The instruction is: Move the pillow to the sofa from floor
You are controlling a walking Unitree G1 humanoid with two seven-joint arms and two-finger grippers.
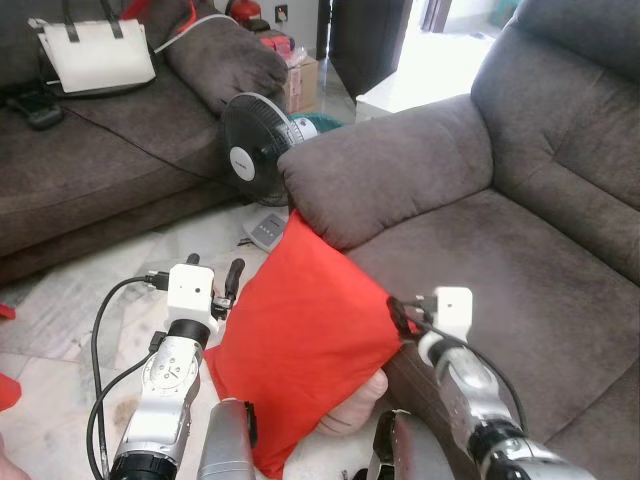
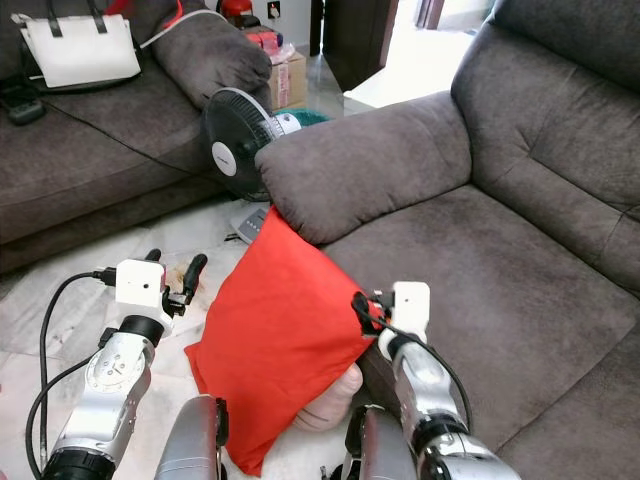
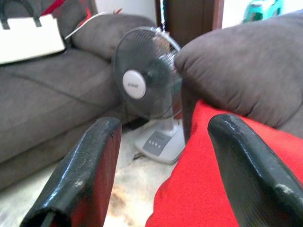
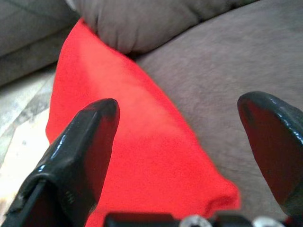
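Pillow (image 1: pixel 305 335): red, tilted between the two grippers, its upper corner tucked under the sofa armrest (image 1: pixel 385 165) and its right edge lying against the front of the seat cushion (image 1: pixel 500 270); its lower corner hangs above the floor (image 1: pixel 60 320).
Left gripper (image 1: pixel 232 283): seen at the pillow's left edge; in the left wrist view the two black fingers (image 3: pixel 83 175) are spread wide, one beside the red cloth, the other over the floor, nothing clamped between them.
Right gripper (image 4: pixel 180 142): placed at the pillow's right corner, by the seat cushion; fingers (image 4: pixel 83 151) are spread apart, with the red corner and the grey seat seen between them, no firm grasp shown.
Sofa (image 1: pixel 560 200): grey-brown, to the right, its seat bare behind the pillow.
Obstacle: the armrest is pressed on by the pillow's top corner.
Fan (image 1: pixel 255 140): black, standing on the floor just behind the armrest, near the pillow's top corner, with its white base (image 1: pixel 268 228) below.
Second sofa (image 1: pixel 110 150): across the floor, to the left.
Things on it: a white handbag (image 1: pixel 95 55) and a dark small object (image 1: pixel 35 108), not identifiable.
Cardboard box (image 1: pixel 298 80): beyond the fan, contents too small to be told.
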